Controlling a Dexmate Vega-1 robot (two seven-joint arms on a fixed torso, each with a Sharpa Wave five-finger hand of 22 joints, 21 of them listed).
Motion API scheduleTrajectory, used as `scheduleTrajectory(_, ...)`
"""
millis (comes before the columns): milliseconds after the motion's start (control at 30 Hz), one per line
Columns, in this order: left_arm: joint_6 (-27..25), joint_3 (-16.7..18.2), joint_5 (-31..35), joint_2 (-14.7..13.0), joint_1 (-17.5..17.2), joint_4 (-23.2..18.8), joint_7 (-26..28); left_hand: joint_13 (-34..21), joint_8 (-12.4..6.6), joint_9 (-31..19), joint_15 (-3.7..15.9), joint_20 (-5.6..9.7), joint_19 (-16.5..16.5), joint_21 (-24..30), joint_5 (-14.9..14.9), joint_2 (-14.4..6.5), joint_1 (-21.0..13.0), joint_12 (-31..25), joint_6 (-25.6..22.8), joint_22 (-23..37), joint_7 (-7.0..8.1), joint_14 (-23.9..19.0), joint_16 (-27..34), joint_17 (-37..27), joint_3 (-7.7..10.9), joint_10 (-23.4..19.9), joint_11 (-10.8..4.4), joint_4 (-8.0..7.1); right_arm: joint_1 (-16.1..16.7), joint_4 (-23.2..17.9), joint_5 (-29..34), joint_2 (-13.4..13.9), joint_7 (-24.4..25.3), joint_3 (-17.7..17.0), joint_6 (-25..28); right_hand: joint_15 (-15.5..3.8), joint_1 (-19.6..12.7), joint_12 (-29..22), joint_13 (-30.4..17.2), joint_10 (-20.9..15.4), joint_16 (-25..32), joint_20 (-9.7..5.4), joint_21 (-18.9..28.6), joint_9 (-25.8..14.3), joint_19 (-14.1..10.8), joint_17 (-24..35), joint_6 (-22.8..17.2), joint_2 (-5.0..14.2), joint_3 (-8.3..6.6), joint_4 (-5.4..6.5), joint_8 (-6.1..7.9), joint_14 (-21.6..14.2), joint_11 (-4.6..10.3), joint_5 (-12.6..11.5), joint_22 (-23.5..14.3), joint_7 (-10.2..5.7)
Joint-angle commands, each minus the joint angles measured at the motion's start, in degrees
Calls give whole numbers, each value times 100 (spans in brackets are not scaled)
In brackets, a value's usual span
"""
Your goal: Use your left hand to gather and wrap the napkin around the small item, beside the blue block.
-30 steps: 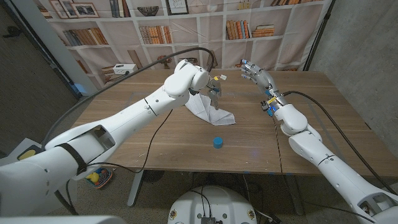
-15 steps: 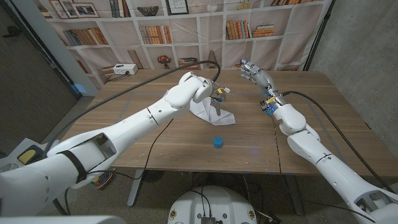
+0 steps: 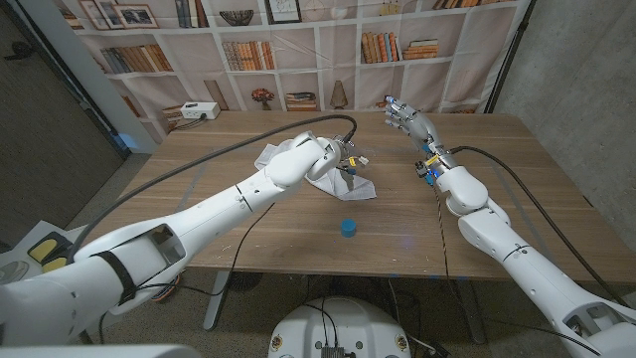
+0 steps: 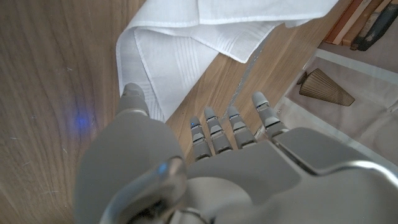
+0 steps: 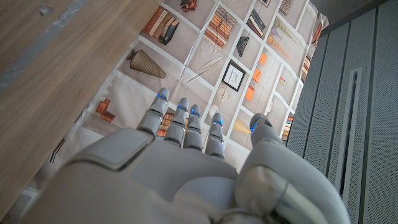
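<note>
Left robot hand (image 4: 205, 168) fingers apart, over napkin (image 4: 205, 31).

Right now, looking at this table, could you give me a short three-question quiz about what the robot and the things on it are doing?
1. True or false: the left hand is over the white napkin.
2. The blue block lies: A) on the napkin, B) on bare table nearer the robot than the napkin, C) in the right hand.
3. Fill in: the right hand holds ____.

Key: 1 true. 2 B. 3 nothing; its fingers are apart, raised near the table's far edge.
</note>
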State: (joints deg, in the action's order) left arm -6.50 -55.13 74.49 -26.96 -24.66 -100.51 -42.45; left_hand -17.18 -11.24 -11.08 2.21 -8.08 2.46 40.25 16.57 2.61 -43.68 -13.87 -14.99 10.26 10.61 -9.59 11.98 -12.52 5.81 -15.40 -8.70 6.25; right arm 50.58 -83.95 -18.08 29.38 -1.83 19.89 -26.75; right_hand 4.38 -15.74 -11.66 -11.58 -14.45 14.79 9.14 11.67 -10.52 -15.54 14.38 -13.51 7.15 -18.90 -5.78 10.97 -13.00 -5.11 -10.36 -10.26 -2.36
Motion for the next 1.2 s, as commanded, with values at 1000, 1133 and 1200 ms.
scheduleTrajectory(1000,29,-80,192,96,-306,523,223,147,-263,23,812,333,-688,9,26,-649,-363,-411,-1159,46,-99,-1146,362,40,305,-1279,-213,100,108,-255,206,19,329,17,268,-5,-17,-19,-12,-66,47,56,33,-30,-27,19,-44,47,4,-15,27,-105,-3,4,-25,-4)
scheduleTrajectory(1133,-16,-53,166,51,-373,529,505,266,-326,24,930,412,-875,42,-85,-829,-629,-441,-1555,47,-95,-1474,422,66,500,-1638,-231,216,104,-273,229,18,367,24,324,-15,-16,-17,-12,-64,46,56,33,-30,-27,19,-46,48,6,-15,27,-104,10,4,-25,-4)
scheduleTrajectory(1200,-34,-55,223,-8,-424,507,761,347,-423,17,1017,513,-1057,82,-231,-959,-942,-532,-2021,47,-113,-1784,474,70,715,-2130,-271,320,102,-287,258,28,387,30,356,-8,-15,-16,-12,-61,48,55,33,-30,-26,19,-47,47,7,-15,27,-108,3,4,-25,1)
